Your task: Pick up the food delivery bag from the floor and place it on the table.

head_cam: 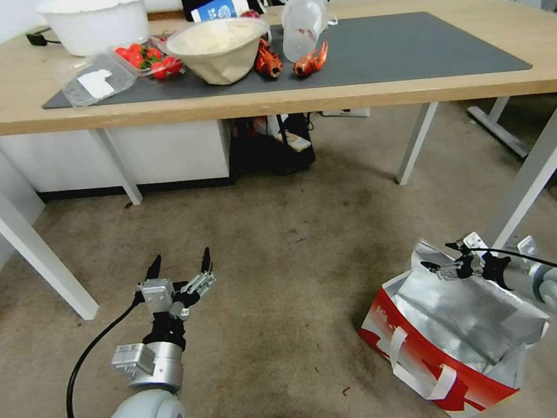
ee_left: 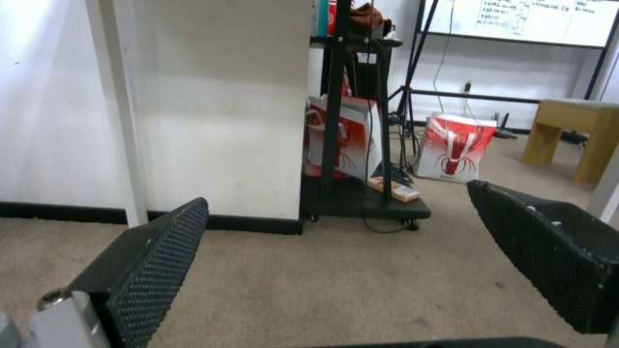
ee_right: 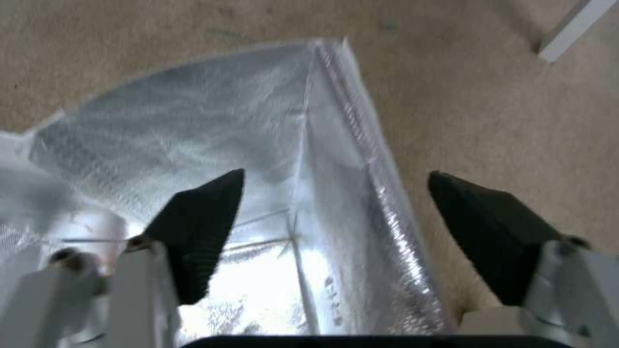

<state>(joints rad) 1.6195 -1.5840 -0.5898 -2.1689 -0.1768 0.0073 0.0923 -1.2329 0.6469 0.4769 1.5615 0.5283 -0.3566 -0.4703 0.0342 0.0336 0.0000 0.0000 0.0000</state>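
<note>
The food delivery bag [head_cam: 470,322], white and red outside with silver foil inside, stands open on the floor [head_cam: 285,286] at my lower right. My right gripper [head_cam: 440,256] is open at its far rim. In the right wrist view the gripper [ee_right: 335,193] straddles the bag's foil wall [ee_right: 342,145], with one finger [ee_right: 200,227] inside and the other [ee_right: 490,227] outside over carpet. My left gripper [head_cam: 179,266] hangs open above bare floor at lower left and holds nothing [ee_left: 336,194]. The table [head_cam: 372,93] with its dark grey mat [head_cam: 407,48] stands ahead.
The mat's left half carries a paper bowl [head_cam: 219,48], a box of strawberries [head_cam: 148,59], a plastic cup [head_cam: 303,21] and crayfish [head_cam: 311,63]. White table legs [head_cam: 28,244] [head_cam: 535,173] flank the floor space. A black cart [ee_left: 361,198] sits under the table.
</note>
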